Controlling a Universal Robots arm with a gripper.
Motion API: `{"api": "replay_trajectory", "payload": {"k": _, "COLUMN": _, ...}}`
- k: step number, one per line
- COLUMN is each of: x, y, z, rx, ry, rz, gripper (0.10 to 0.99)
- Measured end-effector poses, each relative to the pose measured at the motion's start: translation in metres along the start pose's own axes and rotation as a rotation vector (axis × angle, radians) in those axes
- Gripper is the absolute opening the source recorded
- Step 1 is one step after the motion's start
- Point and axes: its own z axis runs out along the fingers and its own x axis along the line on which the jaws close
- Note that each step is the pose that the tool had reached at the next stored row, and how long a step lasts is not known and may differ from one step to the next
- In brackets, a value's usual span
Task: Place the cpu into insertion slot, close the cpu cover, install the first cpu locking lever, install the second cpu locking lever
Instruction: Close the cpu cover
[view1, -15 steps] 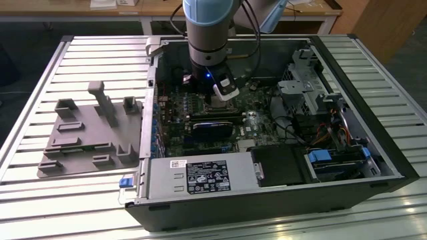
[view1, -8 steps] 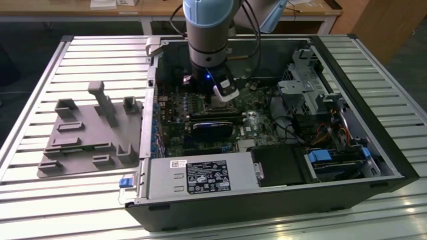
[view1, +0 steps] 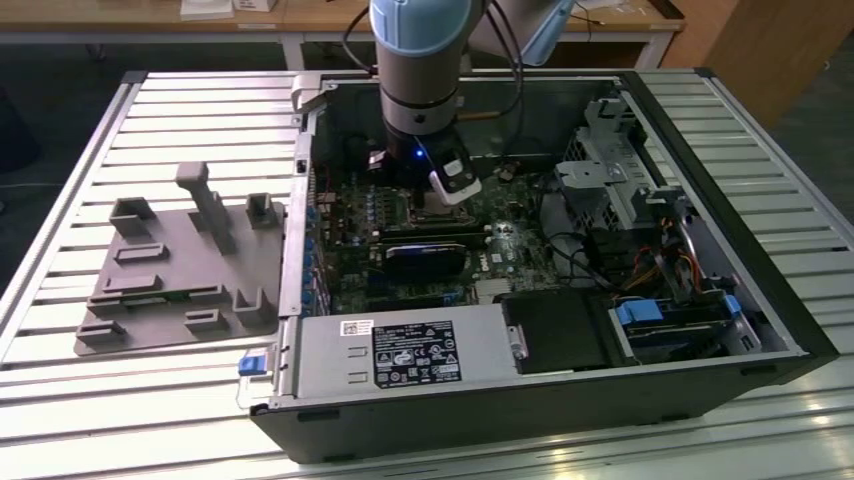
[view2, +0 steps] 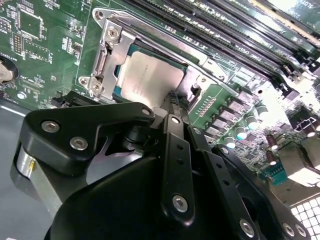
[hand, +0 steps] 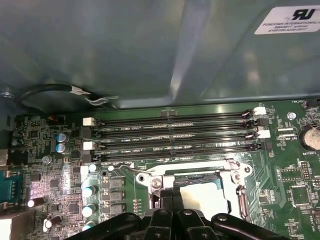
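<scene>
Exterior view: arm reaches straight down into an open computer case (view1: 534, 250) lying on its side on a slatted metal bench (view1: 80, 420). Gripper (view1: 441, 208) sits low over the green motherboard (view1: 360, 215), just beside the dark graphics card (view1: 424, 255). Grey moulded fixture tray (view1: 174, 270) on the bench towards the exterior view's left, right beside the case. Power supply (view1: 400, 355) along the near wall.

Second wrist view: cpu (view2: 150, 75) lies flat in the insertion slot (view2: 118, 84), pale metal top showing. Cpu cover (view2: 106, 52) lies down flat around it, chip visible through the window. Thin locking lever (view2: 200, 57) runs along the socket side nearest the memory slots (view2: 240, 30). Gripper tip (view2: 175, 98) at the socket's edge, touching or just above the cover's rim; cannot tell which.

First wrist view: fingers (hand: 161, 197) drawn together with no gap between them, at the edge of the cover. Nothing is pinched between them. Hooked lever end (hand: 131, 170) beside the socket corner. Black cable (hand: 45, 90) loops by the case wall.
</scene>
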Motion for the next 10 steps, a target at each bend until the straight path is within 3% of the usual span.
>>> {"api": "replay_trajectory", "payload": {"k": 10, "x": -0.0007, "y": 0.0010, "z": -0.0040, "rx": -0.003, "ry": 0.0001, "rz": 0.000, "gripper": 0.102}}
